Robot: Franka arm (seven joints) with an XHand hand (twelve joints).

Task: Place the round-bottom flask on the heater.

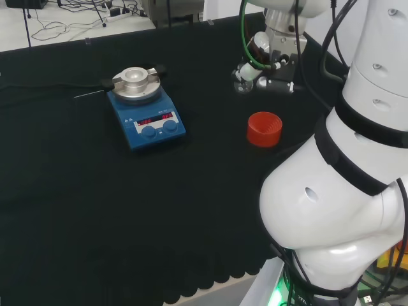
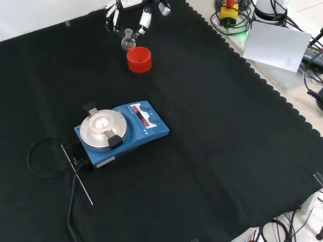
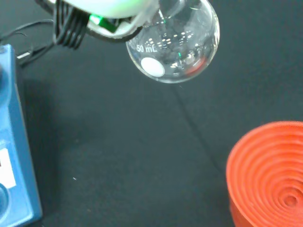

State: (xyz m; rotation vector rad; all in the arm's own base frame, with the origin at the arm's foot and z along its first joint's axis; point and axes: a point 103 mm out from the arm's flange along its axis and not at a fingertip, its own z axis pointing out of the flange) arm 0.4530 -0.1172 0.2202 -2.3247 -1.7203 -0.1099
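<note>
The round-bottom flask (image 3: 175, 42) hangs in the air, held by its neck in the hand (image 2: 132, 15), whose fingers are curled in around it. In the front view the flask sits just beyond the red ribbed stand (image 2: 139, 59), at the far edge of the cloth; the wrist view shows its clear bulb lifted off the stand, with open black cloth (image 2: 212, 151) beneath it. The heater (image 2: 121, 132) stands well apart, nearer the camera and a little left in the front view, its plate bare.

The main risk, as I judge it, is the glass. A smooth, clear, spherical bulb held only at the neck could swing or slip during the carry. The heater's top is a round metal block (image 2: 101, 128) with a shallow hollow in the middle; if the flask comes down off-centre, its round bottom would have nothing to steady it and it might roll onto the blue housing or the cloth. A black clamp piece at the block's near edge and a thin probe rod (image 2: 75, 171) lying beside the cable (image 2: 45, 161) could also catch a low approach.
</note>
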